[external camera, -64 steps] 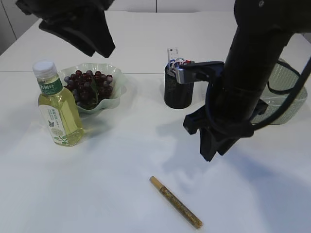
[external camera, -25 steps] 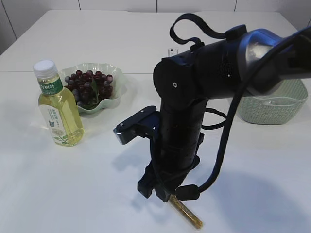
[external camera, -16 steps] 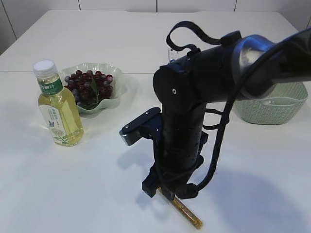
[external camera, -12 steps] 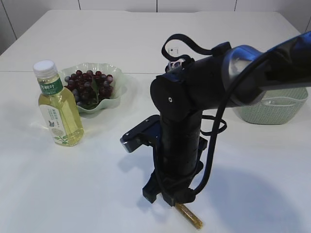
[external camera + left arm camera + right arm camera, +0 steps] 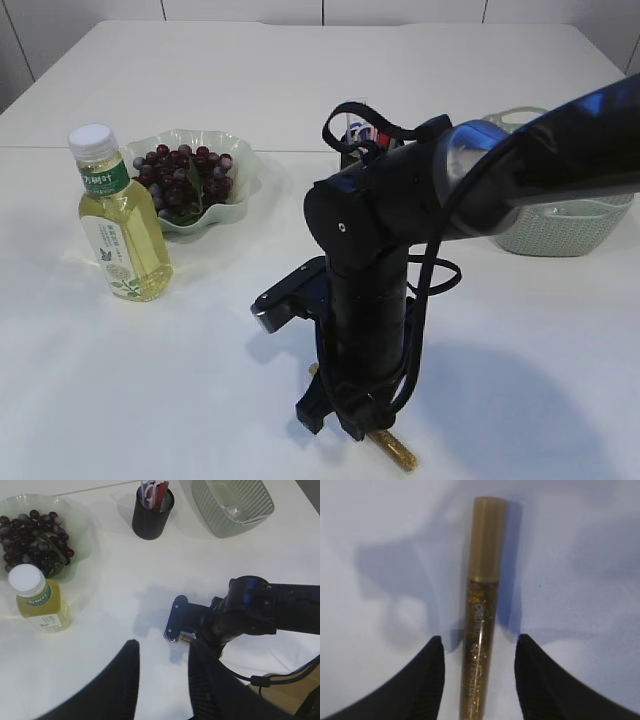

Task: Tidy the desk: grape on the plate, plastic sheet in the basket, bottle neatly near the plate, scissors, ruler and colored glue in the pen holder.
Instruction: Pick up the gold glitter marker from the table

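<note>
The colored glue (image 5: 482,605), a gold glitter stick with a tan cap, lies flat on the white table. My right gripper (image 5: 480,640) stands open astride it, with a gap on each side of the stick. From outside, the right gripper (image 5: 345,418) is down at the table and only the glue's near end (image 5: 393,453) and a bit of its tan cap show. The bottle (image 5: 120,215) stands upright next to the plate (image 5: 240,165), which holds the grape bunch (image 5: 180,180). Scissors handles (image 5: 149,489) stick out of the black pen holder (image 5: 150,515). My left gripper (image 5: 164,647) hovers high, open and empty.
The green basket (image 5: 565,225) stands at the back right, with something clear inside (image 5: 231,510). The right arm (image 5: 380,230) hides most of the pen holder from outside. White table runs on all around the glue.
The right arm has sunk lower over the glue stick, covering more of it in the exterior view. Its jaws have opened wider. Bottle, plate and basket have not moved.
</note>
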